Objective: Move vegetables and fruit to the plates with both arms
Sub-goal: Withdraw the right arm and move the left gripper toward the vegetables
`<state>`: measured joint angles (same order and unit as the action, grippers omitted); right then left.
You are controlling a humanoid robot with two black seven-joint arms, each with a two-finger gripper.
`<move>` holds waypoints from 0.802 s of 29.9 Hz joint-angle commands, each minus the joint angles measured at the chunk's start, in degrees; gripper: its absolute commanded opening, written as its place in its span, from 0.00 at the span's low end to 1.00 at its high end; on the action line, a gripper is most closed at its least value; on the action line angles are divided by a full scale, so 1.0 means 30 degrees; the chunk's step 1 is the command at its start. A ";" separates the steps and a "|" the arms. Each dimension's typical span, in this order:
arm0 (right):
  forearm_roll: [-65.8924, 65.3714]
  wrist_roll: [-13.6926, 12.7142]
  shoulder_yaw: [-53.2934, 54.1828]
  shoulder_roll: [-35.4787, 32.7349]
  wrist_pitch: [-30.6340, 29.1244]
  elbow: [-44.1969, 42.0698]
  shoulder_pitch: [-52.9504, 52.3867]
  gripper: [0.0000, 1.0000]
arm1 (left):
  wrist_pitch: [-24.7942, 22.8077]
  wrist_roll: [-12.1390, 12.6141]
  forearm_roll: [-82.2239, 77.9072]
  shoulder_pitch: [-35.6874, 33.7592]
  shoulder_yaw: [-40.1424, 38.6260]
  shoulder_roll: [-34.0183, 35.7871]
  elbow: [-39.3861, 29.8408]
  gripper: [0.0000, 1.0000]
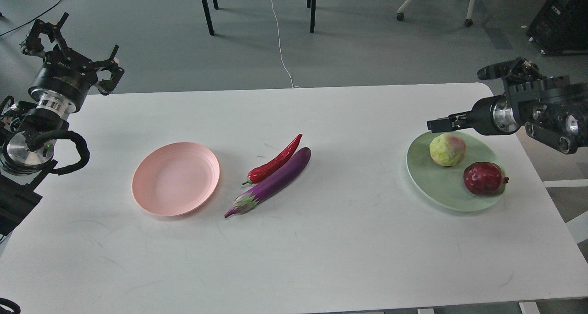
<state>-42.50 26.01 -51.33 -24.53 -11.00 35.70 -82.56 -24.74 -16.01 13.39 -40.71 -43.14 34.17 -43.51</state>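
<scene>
Eggplant (pixel 271 181) and chili pepper (pixel 275 163), touching, look light, stiff, glossy-slippery; grip each mid-body. Both lie right of the left gripper (pixel 76 52), fingers spread; right gripper (pixel 443 123) unreadable.

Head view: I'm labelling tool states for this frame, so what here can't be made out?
- Right tool: seen side-on and dark above the yellow-green fruit; fingers can't be separated.
- Right arm: cut off by the right edge.
- Left arm: base cut off by the left edge.
- Green plate: the surface beneath the fruit and the pomegranate is covered.
</scene>
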 commanded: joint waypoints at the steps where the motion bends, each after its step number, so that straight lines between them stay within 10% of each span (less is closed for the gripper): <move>1: 0.0015 -0.0056 0.4643 -0.1164 -0.0112 -0.0065 -0.0342 0.98 | -0.0453 0.0065 -0.2170 -0.0405 0.0024 0.0504 -0.0057 0.98; 24: 0.9909 -0.0026 2.9087 -0.2454 -0.2451 0.0170 0.8706 0.98 | -0.1040 0.0006 -2.5080 -0.0813 0.1957 0.5047 -1.2066 0.98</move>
<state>-19.50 26.01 31.44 -30.33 -14.99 36.20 -60.20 -26.95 -16.18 -52.95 -41.92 -37.36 49.54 -76.79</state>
